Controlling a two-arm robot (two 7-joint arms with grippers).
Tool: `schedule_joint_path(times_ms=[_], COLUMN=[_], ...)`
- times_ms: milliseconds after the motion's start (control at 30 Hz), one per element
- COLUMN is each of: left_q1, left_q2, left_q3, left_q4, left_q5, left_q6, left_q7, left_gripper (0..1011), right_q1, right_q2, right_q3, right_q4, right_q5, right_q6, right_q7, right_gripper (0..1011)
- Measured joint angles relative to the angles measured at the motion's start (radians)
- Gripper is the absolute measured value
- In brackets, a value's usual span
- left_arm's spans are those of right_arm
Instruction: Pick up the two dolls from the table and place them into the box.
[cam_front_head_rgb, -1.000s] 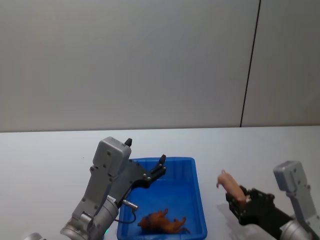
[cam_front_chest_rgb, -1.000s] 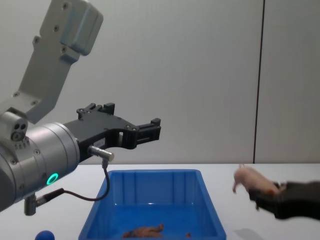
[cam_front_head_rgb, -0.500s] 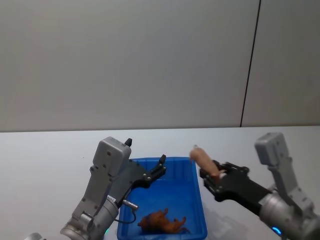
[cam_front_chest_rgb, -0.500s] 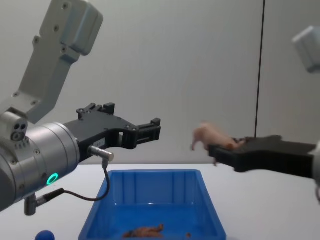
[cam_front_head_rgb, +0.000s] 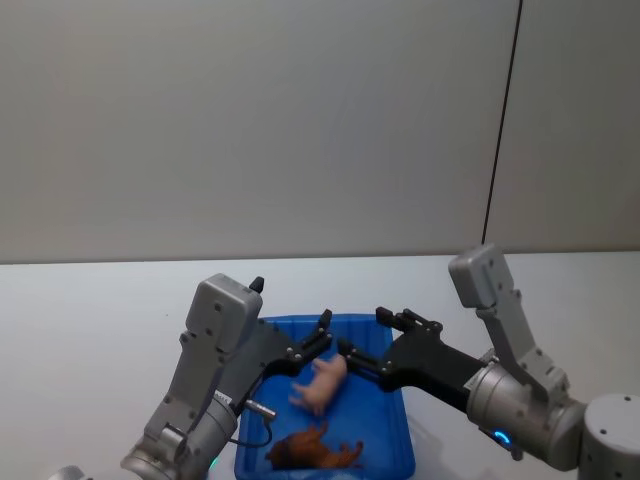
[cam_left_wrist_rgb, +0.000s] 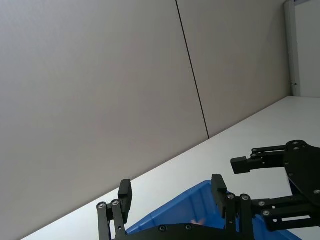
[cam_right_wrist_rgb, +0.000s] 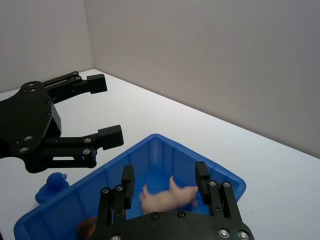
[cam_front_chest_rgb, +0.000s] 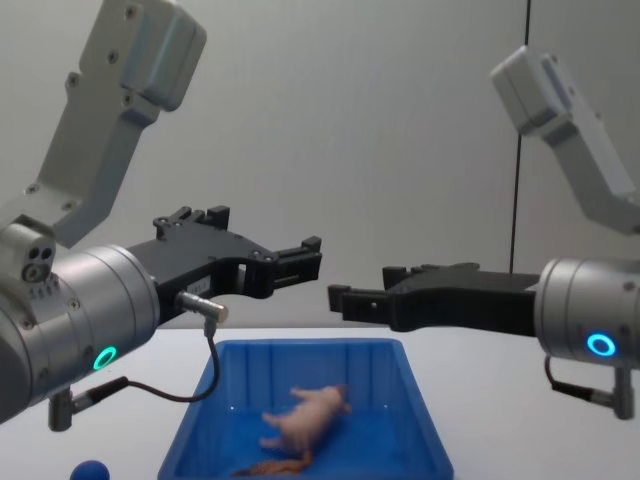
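The pale pink pig doll shows blurred and free of any fingers, low inside the blue box. The reddish-brown doll lies on the box floor at its near end. My right gripper hangs open above the box, directly over the pig. My left gripper hovers open and holding nothing above the box's left side.
The box stands on the white table. A small blue toy lies on the table to the box's near left. The two grippers' tips are close together above the box. A grey wall stands behind.
My right gripper carried the pig leftward from the table's right side to over the box, then opened; the pig has left its fingers and dropped into the box. The left arm stayed still.
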Motion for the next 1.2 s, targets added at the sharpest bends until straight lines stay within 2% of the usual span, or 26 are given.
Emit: schedule_joint_path(times_ms=[67, 200, 367, 633, 933, 1200], left_q1=[0.0, 0.0, 0.0, 0.0, 0.0, 0.001], left_q2=[0.0, 0.0, 0.0, 0.0, 0.0, 0.001], left_q3=[0.0, 0.0, 0.0, 0.0, 0.0, -0.001], left_q4=[0.0, 0.0, 0.0, 0.0, 0.0, -0.001], left_q5=[0.0, 0.0, 0.0, 0.0, 0.0, 0.0], left_q6=[0.0, 0.0, 0.0, 0.0, 0.0, 0.001], left_q7=[0.0, 0.0, 0.0, 0.0, 0.0, 0.0], left_gripper=[1002, 1002, 1002, 1001, 1002, 1002], right_q1=[0.008, 0.014, 0.011, -0.019, -0.078, -0.108], right_q2=[-0.005, -0.006, 0.003, 0.04, 0.104, 0.133], right_q3=[-0.002, -0.002, 0.004, 0.024, 0.06, 0.076], right_q4=[0.009, 0.016, 0.012, -0.019, -0.061, -0.081], right_q5=[-0.001, -0.001, 0.005, 0.022, 0.066, 0.09], right_q6=[0.0, 0.0, -0.006, -0.025, -0.05, -0.062], right_q7=[0.004, 0.009, 0.01, 0.01, 0.004, 0.001], right_gripper=[744, 889, 997, 1001, 1001, 1001])
